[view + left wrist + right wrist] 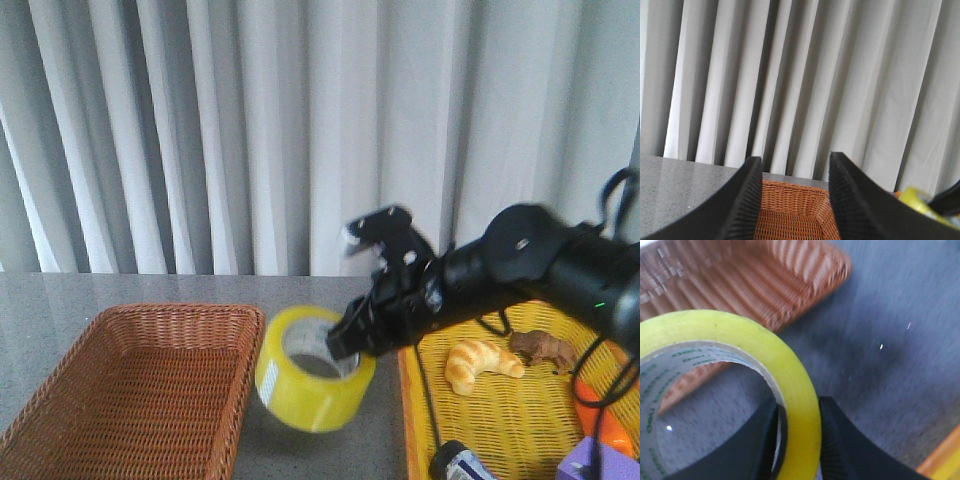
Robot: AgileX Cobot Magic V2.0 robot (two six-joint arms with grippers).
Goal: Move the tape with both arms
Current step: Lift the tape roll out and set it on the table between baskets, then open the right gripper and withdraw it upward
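Presently the right gripper (358, 335) is clamped on the wall of the tape (312, 368), one finger inside the printed core and one outside, as the right wrist view confirms. The roll hangs tilted in the air over the grey table (60, 300), between the brown wicker basket (130, 385) and the yellow basket (500, 410) holding a croissant (482, 362). Holding the rim this way leaves the far side of the roll free, which I judge suits a handover. The left gripper (795, 200) is outside the front view; its fingers stand apart and empty back from the brown basket, evidently awaiting the roll.
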